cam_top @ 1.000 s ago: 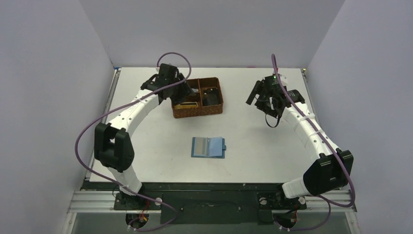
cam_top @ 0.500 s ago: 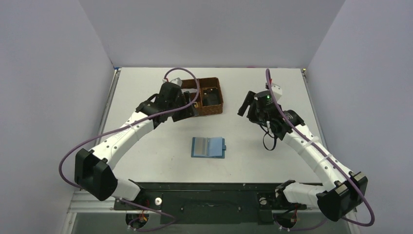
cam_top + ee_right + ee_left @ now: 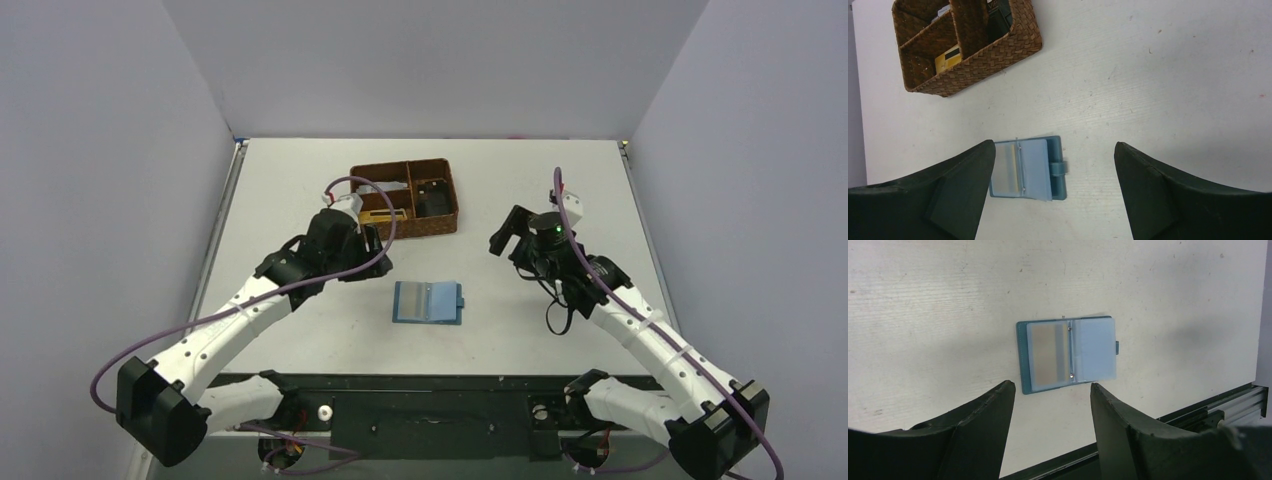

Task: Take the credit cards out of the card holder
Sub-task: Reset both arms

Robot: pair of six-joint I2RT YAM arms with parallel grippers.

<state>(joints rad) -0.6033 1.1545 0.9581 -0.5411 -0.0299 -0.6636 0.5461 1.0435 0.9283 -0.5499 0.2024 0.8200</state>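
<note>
A teal card holder (image 3: 428, 301) lies open and flat on a pale counter (image 3: 560, 180). One tan-gold credit card (image 3: 1045, 357) shows through the clear sleeve on the panel away from the snap tab. The tab-side panel looks plain pale blue, and whether it hides another card cannot be told.

The left pincer (image 3: 1051, 387) hovers behind and to the left of the holder, jaws partly open and holding nothing. The right pincer (image 3: 1054, 145) hovers behind and to the right of the holder, open wider and empty.

This looks like the approach to the holder. The card sits flush inside its sleeve, so it probably calls for a shallow pinch on one exposed edge. The other pincer should press the holder's cover down, because the light holder may slide or lift with the card. Which side of the sleeve is open is not visible.

A brown woven basket (image 3: 405, 198) stands well behind the holder, with a yellow card (image 3: 948, 57) in one compartment. Nothing lies between either pincer and the holder.
</note>
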